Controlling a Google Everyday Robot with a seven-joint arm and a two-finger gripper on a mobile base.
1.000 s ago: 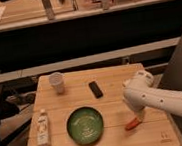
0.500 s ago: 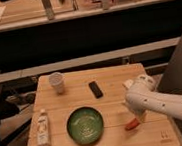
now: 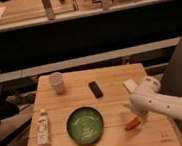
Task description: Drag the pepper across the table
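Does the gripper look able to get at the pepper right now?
Probably yes: the gripper is right over the pepper on the table, with nothing between them; the green plate lies apart from both.

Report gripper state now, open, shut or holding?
Gripper: cannot be told. It is above the pepper, on the right front part of the table.

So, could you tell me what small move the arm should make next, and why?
Probably a short move down to the pepper, before a pull along the table toward the green plate: the hand is still above the pepper near the right edge, with bare wood between pepper and plate.
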